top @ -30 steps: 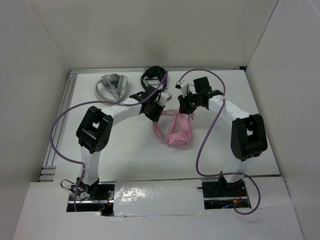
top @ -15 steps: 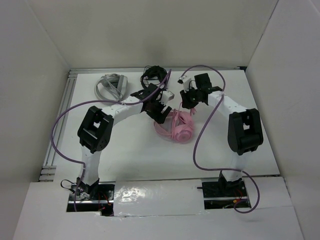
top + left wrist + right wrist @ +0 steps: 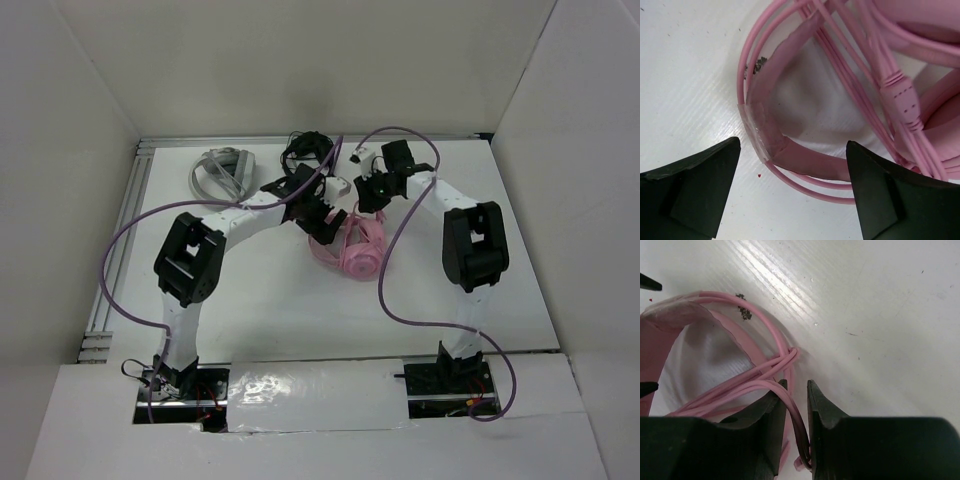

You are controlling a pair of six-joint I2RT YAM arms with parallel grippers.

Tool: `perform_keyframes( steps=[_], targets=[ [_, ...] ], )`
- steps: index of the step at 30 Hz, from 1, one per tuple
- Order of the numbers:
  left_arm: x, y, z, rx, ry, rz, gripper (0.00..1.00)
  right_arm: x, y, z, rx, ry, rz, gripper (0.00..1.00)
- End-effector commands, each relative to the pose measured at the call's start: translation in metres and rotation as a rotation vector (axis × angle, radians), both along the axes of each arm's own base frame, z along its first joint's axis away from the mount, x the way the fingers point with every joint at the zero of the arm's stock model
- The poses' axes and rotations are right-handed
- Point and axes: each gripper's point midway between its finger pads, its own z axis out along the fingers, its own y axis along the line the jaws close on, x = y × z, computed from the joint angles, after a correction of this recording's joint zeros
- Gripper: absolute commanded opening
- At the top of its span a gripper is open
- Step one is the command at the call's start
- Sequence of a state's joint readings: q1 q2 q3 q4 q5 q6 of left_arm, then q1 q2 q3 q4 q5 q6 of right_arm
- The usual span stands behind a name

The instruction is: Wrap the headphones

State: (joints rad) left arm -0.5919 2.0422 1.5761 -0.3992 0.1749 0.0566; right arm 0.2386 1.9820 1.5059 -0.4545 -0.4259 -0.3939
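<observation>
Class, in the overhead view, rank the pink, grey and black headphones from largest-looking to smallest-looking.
1. Pink headphones
2. Grey headphones
3. Black headphones
The black pair is partly hidden and looks close in size to the grey pair, so the order of those two is unsure.

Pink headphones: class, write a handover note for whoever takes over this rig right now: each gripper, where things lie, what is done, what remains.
Left gripper: open, fingers astride the pink headband, not gripping.
Right gripper: slightly open around the thin pink cable.
Pink padded over-ear headphones: flat on the white table, between both grippers.
Done: several cable strands lie bunched along the headband.
To do: wind on the strand between the right fingers; how much is loose cannot be seen.
</observation>
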Motion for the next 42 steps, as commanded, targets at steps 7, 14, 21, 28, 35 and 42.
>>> perform_keyframes(
  steps=[7, 14, 21, 28, 35, 42],
  targets=[
    [0.032, -0.012, 0.073, -0.080, -0.175, 0.022, 0.99, -0.016, -0.014, -0.001, 0.023, 0.092, -0.059, 0.39],
    [0.045, -0.008, 0.099, -0.114, -0.200, 0.086, 0.99, -0.023, -0.018, -0.006, 0.064, 0.144, -0.078, 0.50],
    [0.045, -0.013, 0.121, -0.157, -0.228, 0.076, 0.99, -0.026, -0.011, 0.014, 0.102, 0.119, -0.027, 1.00],
    [0.047, -0.008, 0.125, -0.153, -0.215, 0.138, 0.99, -0.030, -0.010, 0.034, 0.125, 0.075, -0.013, 1.00],
    [0.040, -0.008, 0.173, -0.236, -0.259, 0.157, 0.99, -0.037, -0.006, 0.097, 0.216, -0.029, -0.002, 1.00],
    [0.012, 0.022, 0.223, -0.297, -0.249, 0.333, 0.99, -0.036, -0.030, 0.150, 0.321, -0.063, -0.216, 1.00]
  ],
)
